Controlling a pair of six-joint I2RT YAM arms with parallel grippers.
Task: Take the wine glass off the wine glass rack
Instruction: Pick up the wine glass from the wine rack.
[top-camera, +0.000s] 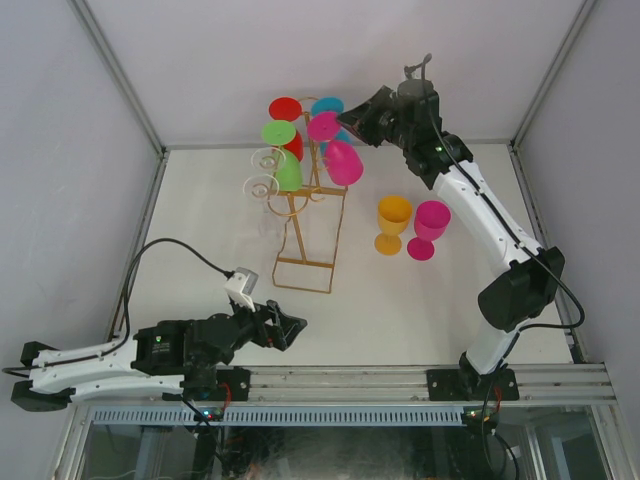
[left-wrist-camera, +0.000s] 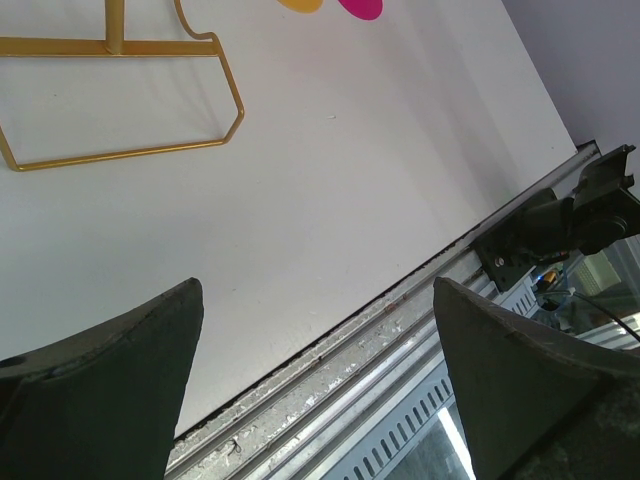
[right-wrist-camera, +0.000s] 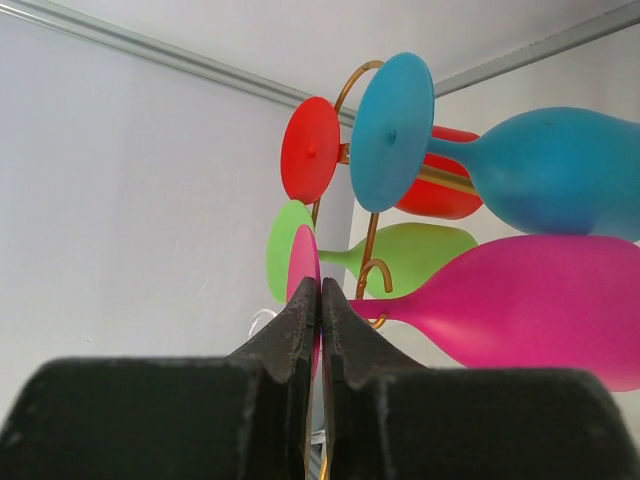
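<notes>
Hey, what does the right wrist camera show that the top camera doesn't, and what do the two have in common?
Only the right wrist view: the right gripper seen close up, shut on the foot disc of the hung pink glass.

Only the top view: the yellow glass and the standing pink glass upright on the table, the loop base of the wine glass rack, and the open left gripper.

Both: the rack's upper hooks carrying the red glass, green glass, blue glass and that hung pink one.

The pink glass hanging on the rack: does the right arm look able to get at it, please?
Likely yes: the right gripper is closed on the pink glass by its foot; nothing blocks it.
</notes>
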